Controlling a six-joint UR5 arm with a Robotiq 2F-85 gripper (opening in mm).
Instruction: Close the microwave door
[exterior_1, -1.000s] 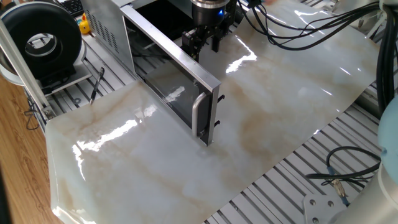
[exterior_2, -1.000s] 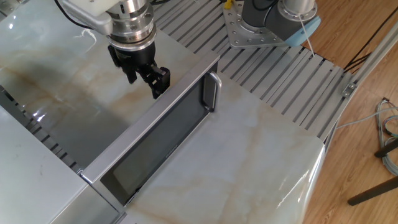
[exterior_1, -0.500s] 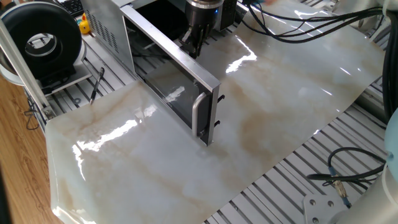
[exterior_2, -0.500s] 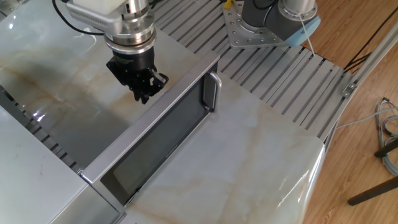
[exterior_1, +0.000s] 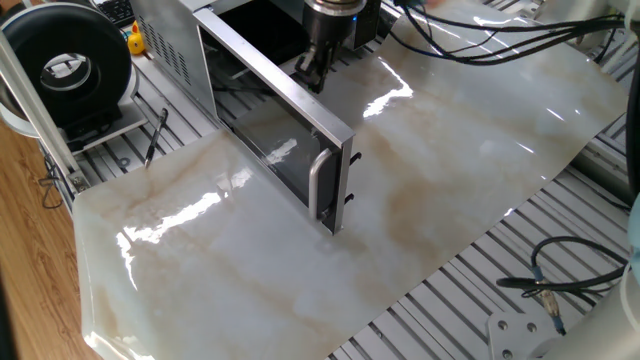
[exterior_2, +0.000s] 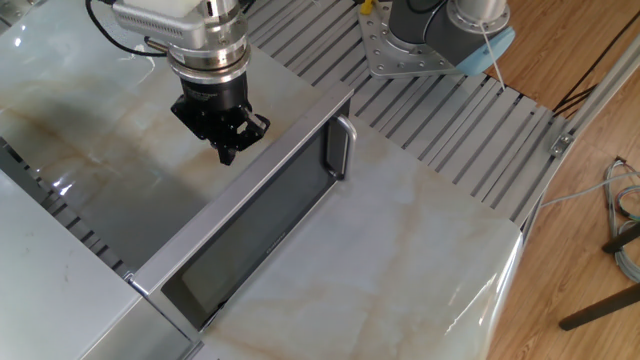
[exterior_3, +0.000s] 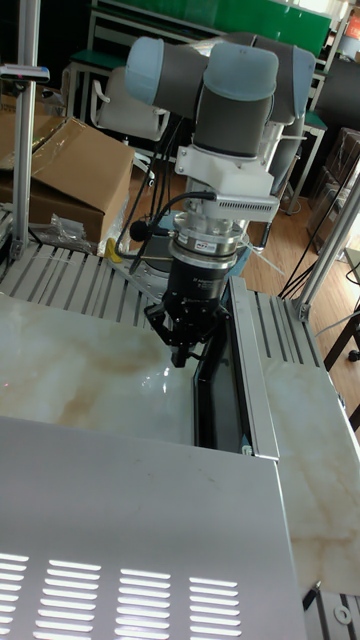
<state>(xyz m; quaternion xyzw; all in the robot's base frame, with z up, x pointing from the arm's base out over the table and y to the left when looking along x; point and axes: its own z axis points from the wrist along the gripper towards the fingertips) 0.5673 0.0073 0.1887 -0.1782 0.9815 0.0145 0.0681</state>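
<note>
Bright overhead light, sharp focus, white glare on marble tabletop (exterior_1: 480, 150).

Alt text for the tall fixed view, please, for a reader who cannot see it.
The gripper points down, fingers together, just beside the inner face of the open microwave door. The microwave fills the foreground, with cardboard boxes behind.

Door (exterior_1: 285, 120): brushed silver metal frame, dark glossy glass pane, satin metal bar handle (exterior_1: 318, 183).
Microwave (exterior_3: 140, 520): matt grey sheet metal, side wall perforated.
Worktop (exterior_1: 450, 150): polished marble-look slab, cream with tan veins, strong glare; ribbed aluminium bed (exterior_2: 450, 110) beneath.
Hand (exterior_2: 226, 144): matt black, plastic or metal not discernible; metal collar above.
Floor (exterior_2: 590, 200): smooth wood.
Box (exterior_3: 70, 170): brown cardboard.
</note>
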